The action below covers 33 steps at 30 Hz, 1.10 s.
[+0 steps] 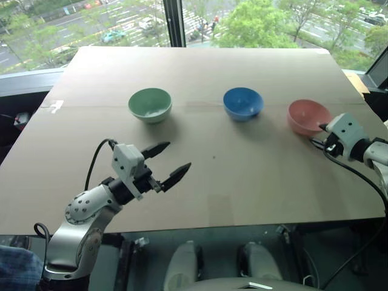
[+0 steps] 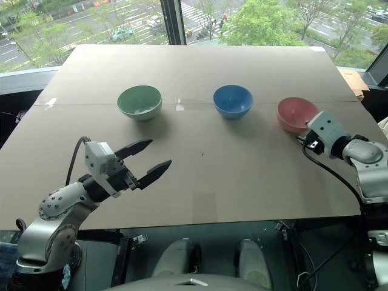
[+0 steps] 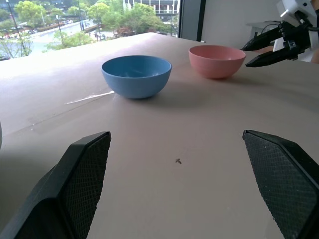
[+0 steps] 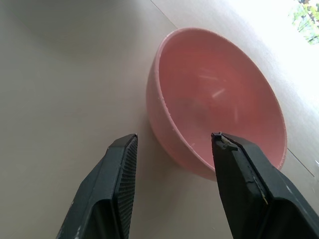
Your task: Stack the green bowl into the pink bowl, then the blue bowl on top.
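Upright, mouths up, sit all three bowls; left pincer point(image 1: 168, 163) spread wide, right pincer point(image 3: 253, 53) parted beside pink bowl point(image 1: 307, 116).

place: upper-floor test room — window point(image 1: 176, 21) over street trees | cardboard-topped table point(image 1: 212, 176)

Right gripper point(image 4: 172, 142) hangs close over the pink bowl point(image 4: 219, 94), fingers apart, one finger point(image 4: 112, 189) outside the rim over the tan table point(image 4: 60, 84), the other above the bowl's near wall. Bowl upright, nothing inside.
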Available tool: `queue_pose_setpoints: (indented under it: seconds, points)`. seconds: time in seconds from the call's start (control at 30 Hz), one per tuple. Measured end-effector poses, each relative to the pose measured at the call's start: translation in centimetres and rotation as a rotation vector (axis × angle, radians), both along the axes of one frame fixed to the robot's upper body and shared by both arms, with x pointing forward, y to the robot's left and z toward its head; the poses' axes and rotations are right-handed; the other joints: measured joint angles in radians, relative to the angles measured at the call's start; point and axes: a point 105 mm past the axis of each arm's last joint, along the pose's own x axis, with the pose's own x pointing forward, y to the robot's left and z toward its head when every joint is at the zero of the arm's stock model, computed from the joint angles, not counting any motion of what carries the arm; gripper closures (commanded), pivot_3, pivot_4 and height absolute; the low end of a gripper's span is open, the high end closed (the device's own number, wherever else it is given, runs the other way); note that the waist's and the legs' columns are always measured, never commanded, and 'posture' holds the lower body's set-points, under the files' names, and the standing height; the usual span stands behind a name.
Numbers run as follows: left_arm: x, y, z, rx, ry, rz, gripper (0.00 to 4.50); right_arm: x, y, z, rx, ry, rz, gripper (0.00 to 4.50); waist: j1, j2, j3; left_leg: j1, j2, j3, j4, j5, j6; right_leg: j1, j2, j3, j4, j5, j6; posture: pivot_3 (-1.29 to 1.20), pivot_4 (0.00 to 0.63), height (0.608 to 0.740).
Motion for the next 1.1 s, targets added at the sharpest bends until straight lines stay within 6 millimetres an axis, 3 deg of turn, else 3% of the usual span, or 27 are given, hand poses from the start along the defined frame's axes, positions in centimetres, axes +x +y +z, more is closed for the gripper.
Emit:
queue_pose_setpoints:
  seconds: [0.17,0.33,0.5,0.6,0.7,0.77,1.1]
  points:
    - [-0.1,-0.6,0.8,-0.004,-0.004,-0.056,0.0,2.1,1.0,-0.2,-0.089,0.019,0.055,2.03,-0.003,0.0,0.0,-0.001,0.0,0.0,0.0,0.0,0.0,-0.001,0.0,0.0,0.0,0.0,0.0,0.0,0.15,0.738]
    - [-0.2,-1.2,1.6,-0.003,-0.012,-0.095,0.0,3.4,2.1,-2.8,-0.172,0.12,0.112,2.03,-0.002,0.0,0.001,-0.002,0.0,0.0,-0.001,0.0,0.0,-0.001,0.0,-0.001,-0.001,0.0,0.0,0.0,0.15,0.738]
    - [-0.2,-1.7,1.7,-0.01,0.009,-0.111,0.0,4.4,2.9,-2.9,-0.231,0.159,0.16,2.03,-0.014,0.0,0.0,0.0,0.001,-0.001,0.0,0.0,0.0,0.001,0.0,-0.001,0.0,0.0,0.0,0.0,0.15,0.738]
    - [-0.2,-1.8,1.8,-0.014,0.008,-0.114,0.0,4.8,3.4,-3.0,-0.24,0.173,0.172,2.75,-0.022,0.0,0.0,0.003,0.001,-0.001,0.0,0.0,-0.001,0.004,0.0,-0.001,0.0,0.0,0.0,0.0,0.15,0.738]
    - [-0.4,-2.1,2.1,-0.015,0.002,-0.125,0.0,4.8,3.7,-3.6,-0.249,0.194,0.186,3.95,-0.024,0.0,0.0,0.012,0.002,0.002,-0.001,0.0,-0.001,0.011,0.0,0.001,-0.001,0.0,0.0,0.0,0.15,0.74]
    - [-0.5,-2.1,2.1,-0.016,0.002,-0.126,0.0,5.0,3.7,-3.5,-0.253,0.182,0.185,4.38,-0.022,0.0,0.0,0.013,0.002,0.004,-0.002,0.0,-0.001,0.01,0.0,0.004,0.0,0.0,0.0,0.0,0.15,0.74]
    - [-0.5,-2.0,1.7,-0.016,0.013,-0.106,0.0,5.0,4.1,-3.2,-0.302,0.153,0.227,4.38,-0.024,0.0,0.0,0.014,0.004,0.02,-0.006,0.0,-0.001,0.003,0.001,0.016,0.0,0.0,0.0,0.0,0.15,0.74]
